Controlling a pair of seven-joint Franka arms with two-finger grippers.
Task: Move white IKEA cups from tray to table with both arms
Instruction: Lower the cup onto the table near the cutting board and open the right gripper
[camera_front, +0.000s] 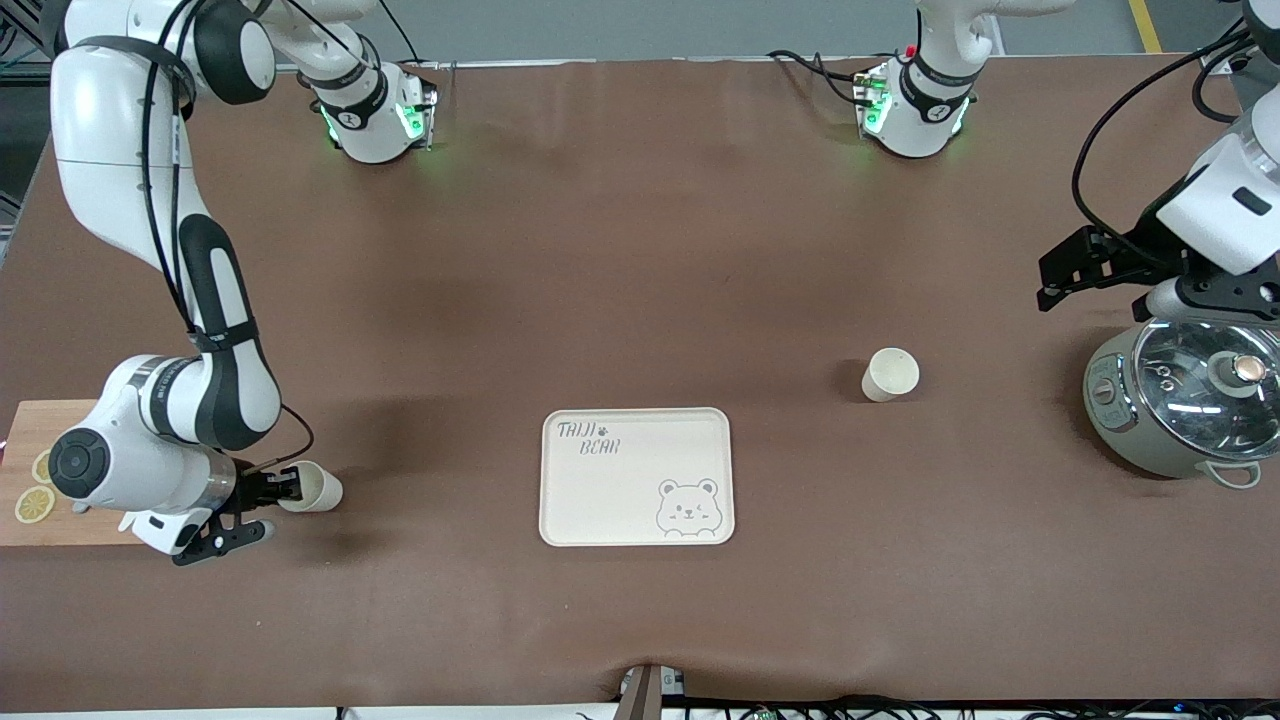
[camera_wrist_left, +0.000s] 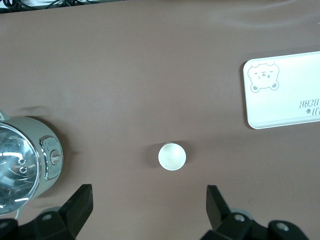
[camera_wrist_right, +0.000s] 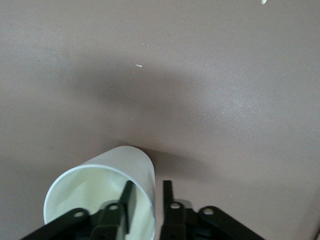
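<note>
Two white IKEA cups show. One (camera_front: 890, 374) stands upright on the brown table between the bear tray (camera_front: 620, 500) and the pot; it is the cup (camera_wrist_left: 172, 156) in the left wrist view, seen from above. My left gripper (camera_front: 1050, 285) hangs open over the table beside the pot, nothing between its fingers (camera_wrist_left: 148, 195). The other cup (camera_front: 318, 488) stands upright at the right arm's end, rim toward my right gripper (camera_front: 288, 488). There one finger is inside this cup (camera_wrist_right: 120, 160) and one outside, my right gripper (camera_wrist_right: 148, 185) straddling the wall loosely with gaps showing.
A grey-green pot with a glass lid (camera_front: 1190, 400) stands at the left arm's end, under the left wrist. A wooden board with lemon slices (camera_front: 40, 480) lies under the right arm. The bear tray (camera_wrist_left: 285, 100) sits mid-table with nothing on it.
</note>
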